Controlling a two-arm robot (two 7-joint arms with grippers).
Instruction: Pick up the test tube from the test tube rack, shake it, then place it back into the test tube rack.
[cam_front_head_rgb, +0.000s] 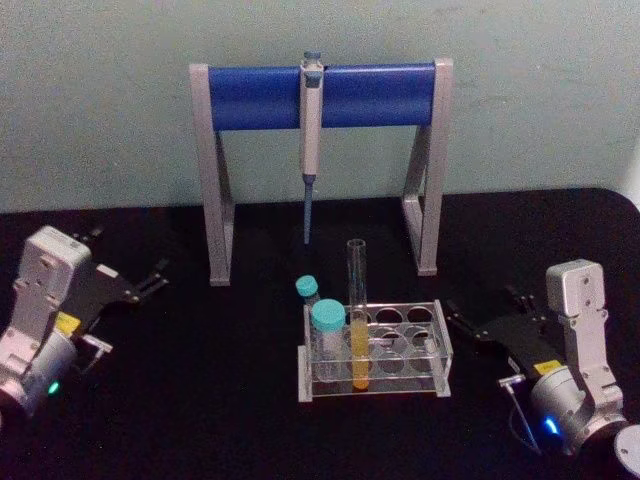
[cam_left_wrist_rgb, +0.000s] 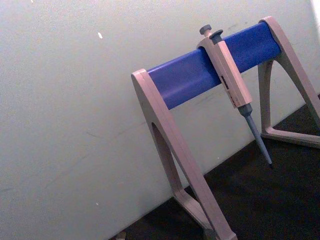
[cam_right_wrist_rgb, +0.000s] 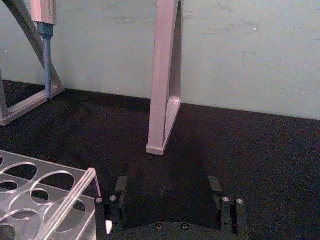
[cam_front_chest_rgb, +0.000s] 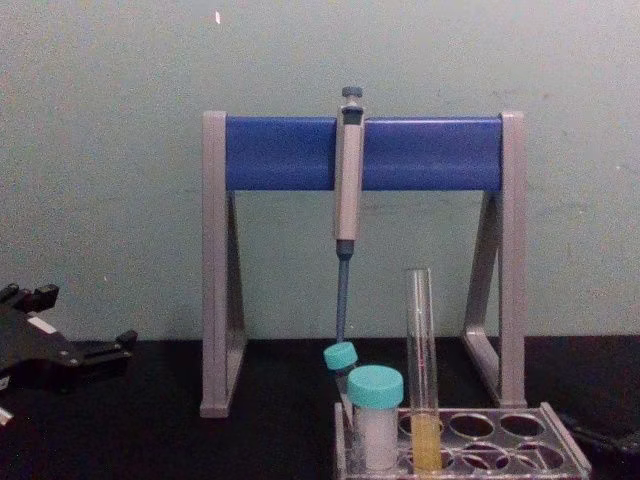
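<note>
The right gripper (cam_front_head_rgb: 478, 322) rests low on the black surface (cam_front_head_rgb: 200, 400), just right of the test tube rack (cam_front_head_rgb: 440, 345), its fingers (cam_right_wrist_rgb: 121, 184) spread wide and holding nothing. The left gripper (cam_front_head_rgb: 150, 278) sits at the far left, well apart from the rack, likewise spread and empty. Behind the surface stands a plain pale wall (cam_front_head_rgb: 100, 100). One test tube (cam_front_head_rgb: 359, 320) stands upright in the rack's near row, yellow-orange liquid in its lower part. Two teal-capped vials (cam_front_head_rgb: 327, 335) occupy the rack's left end. One pipette (cam_front_head_rgb: 311, 140) hangs from one grey-and-blue stand (cam_front_head_rgb: 260, 97) at the far side.
</note>
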